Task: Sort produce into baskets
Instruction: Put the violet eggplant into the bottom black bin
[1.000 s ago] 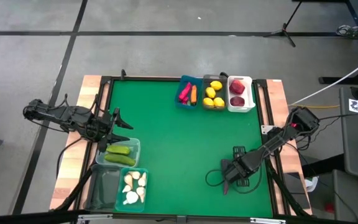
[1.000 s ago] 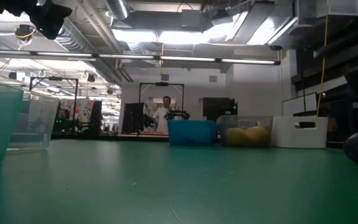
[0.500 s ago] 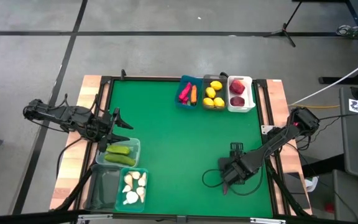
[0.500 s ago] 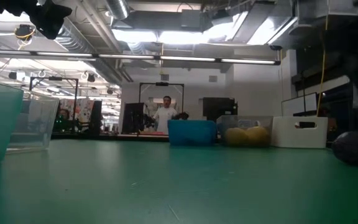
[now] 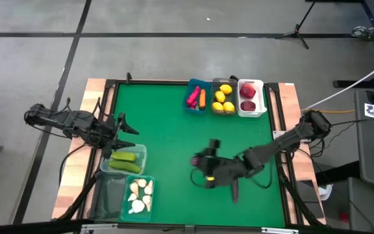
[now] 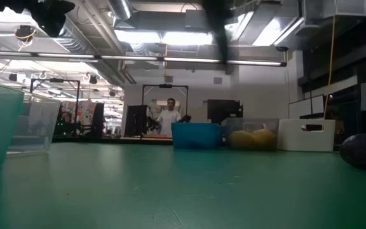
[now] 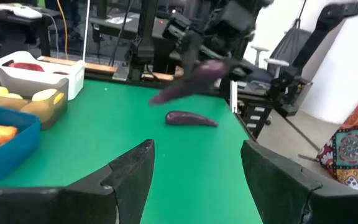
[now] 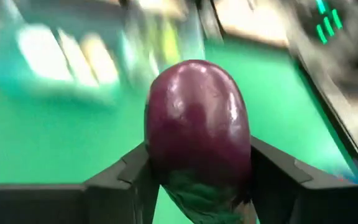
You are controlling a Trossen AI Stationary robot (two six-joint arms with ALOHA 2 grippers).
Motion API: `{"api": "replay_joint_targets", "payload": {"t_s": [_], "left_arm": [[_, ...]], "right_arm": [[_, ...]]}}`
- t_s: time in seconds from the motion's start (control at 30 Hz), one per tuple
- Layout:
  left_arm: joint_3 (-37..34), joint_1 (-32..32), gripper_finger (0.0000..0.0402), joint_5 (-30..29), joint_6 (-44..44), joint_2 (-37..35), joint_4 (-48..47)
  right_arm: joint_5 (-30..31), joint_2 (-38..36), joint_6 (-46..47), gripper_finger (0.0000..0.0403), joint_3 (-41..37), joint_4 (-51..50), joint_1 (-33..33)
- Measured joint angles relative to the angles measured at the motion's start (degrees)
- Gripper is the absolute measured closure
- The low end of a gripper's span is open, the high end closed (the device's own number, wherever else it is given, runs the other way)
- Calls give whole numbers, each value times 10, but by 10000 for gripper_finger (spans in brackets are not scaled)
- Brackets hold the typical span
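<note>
In the centre-right of the high view, the right gripper (image 5: 206, 172) clamps a dark purple eggplant (image 8: 197, 134) between its two fingers, carried above the green table (image 5: 174, 136). The right wrist view shows the eggplant's rounded end bulging up between the fingers, filling the middle of the frame. A second eggplant (image 7: 191, 118) lies on the felt, just below and right of the gripper in the high view. At centre-left of that view the left gripper (image 5: 123, 127) hangs with its fingers spread wide and holding nothing, just above a pale clear basket (image 5: 140, 152) of cucumbers (image 5: 123, 156). Below that sits a teal basket (image 5: 152, 195) of garlic (image 5: 138, 195). Along the top edge stand a blue basket (image 5: 189, 103), a basket of lemons (image 5: 223, 99) and a white basket (image 5: 260, 97).
</note>
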Motion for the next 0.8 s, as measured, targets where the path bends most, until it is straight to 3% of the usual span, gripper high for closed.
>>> {"api": "replay_joint_targets", "payload": {"t_s": [0.2, 0.4, 0.57, 0.8], "left_arm": [[0, -1, 164, 4, -15, -3, 29], [0, -1, 164, 5, -17, -17, 52], [0, -1, 164, 10, -21, -41, 63], [0, -1, 164, 14, -23, -85, 71]], "right_arm": [[-167, 58, -181, 201, 0, 364, -57], [-288, 165, -197, 199, 21, 585, -102], [-381, 279, -169, 199, 154, 602, -121], [-491, 422, -161, 199, 401, 479, -126]]}}
